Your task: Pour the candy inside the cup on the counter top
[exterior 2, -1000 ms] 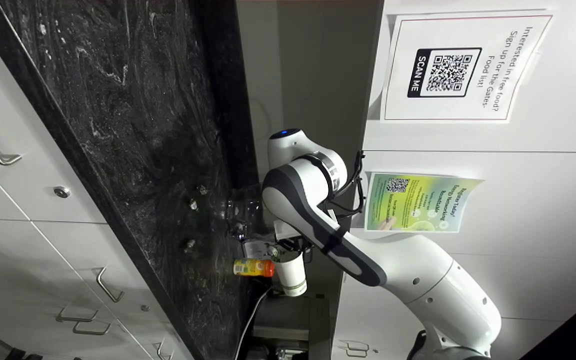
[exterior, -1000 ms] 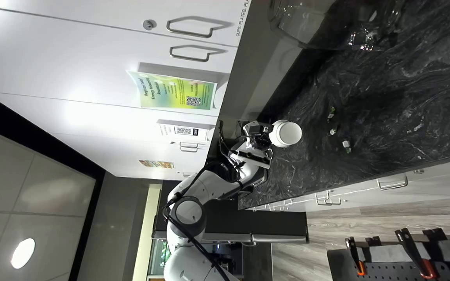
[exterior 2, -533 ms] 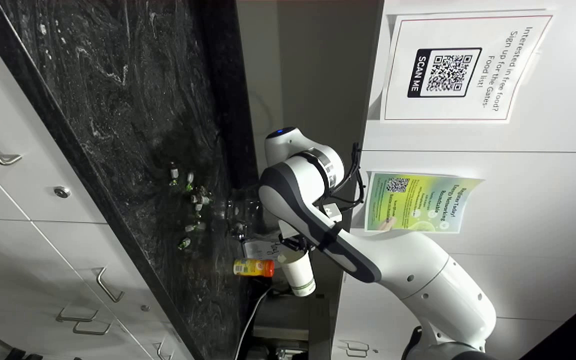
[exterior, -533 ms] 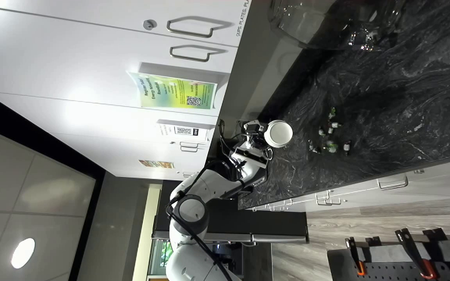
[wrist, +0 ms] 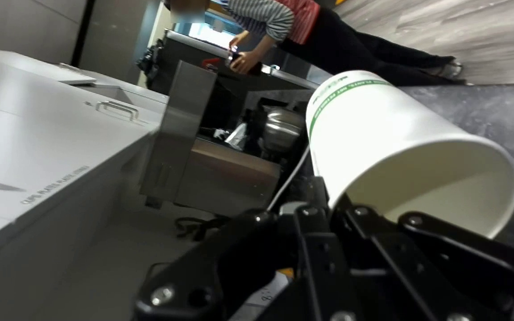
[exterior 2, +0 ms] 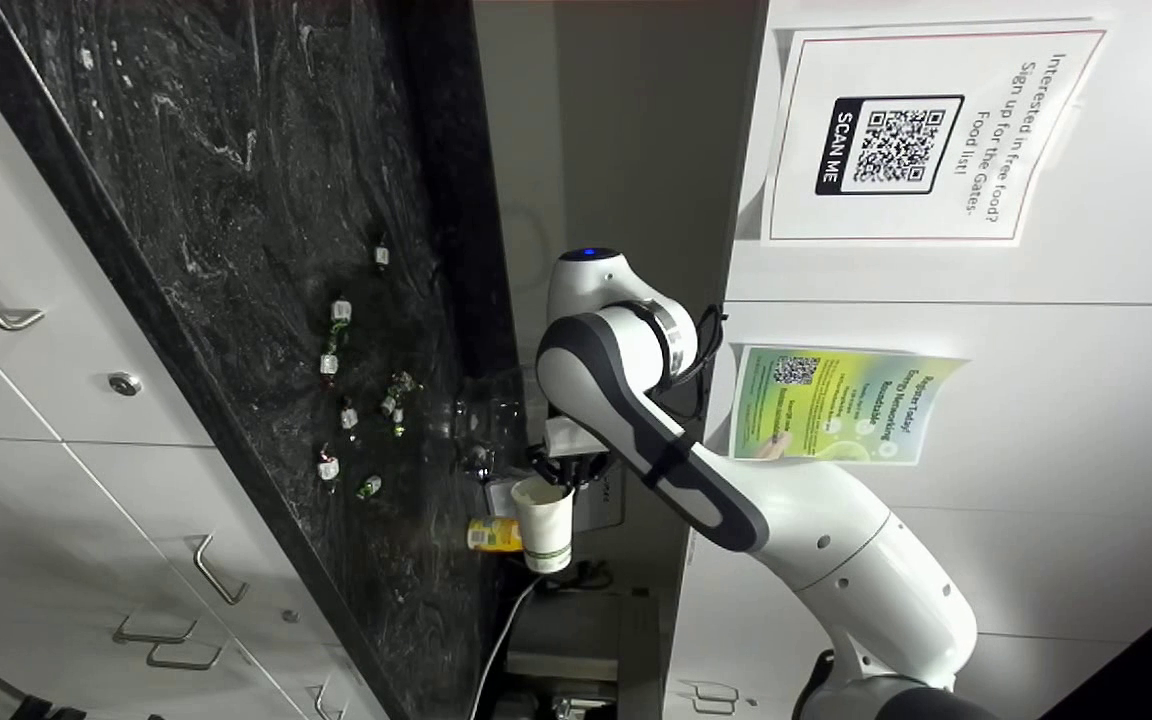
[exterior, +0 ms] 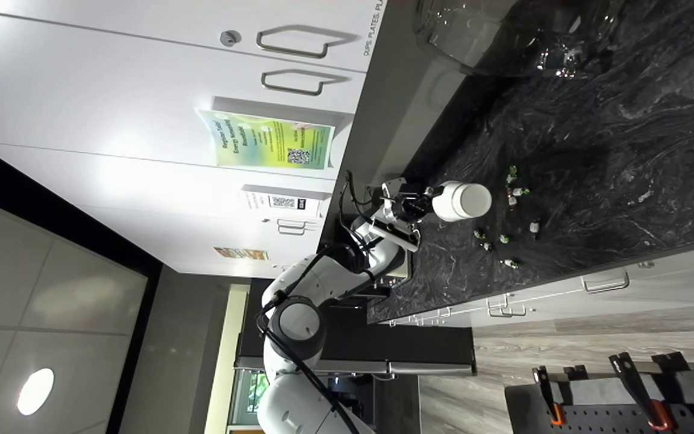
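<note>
— Where does the candy lie?
— Scattered on the counter top, left of centre in an exterior view.
— And the cup?
— Lower there, to the candy's right, in front of part of a bottle.
— What is over on the right side?
— Cabinet doors, with a notice at the upper right and a flyer beneath it in the frame.
— How about the wrist view?
— The gripper extends from the bottom edge to the cup's rim; the cup sits right of centre, its mouth toward the lower right, and a person stands beyond it at the top.
</note>
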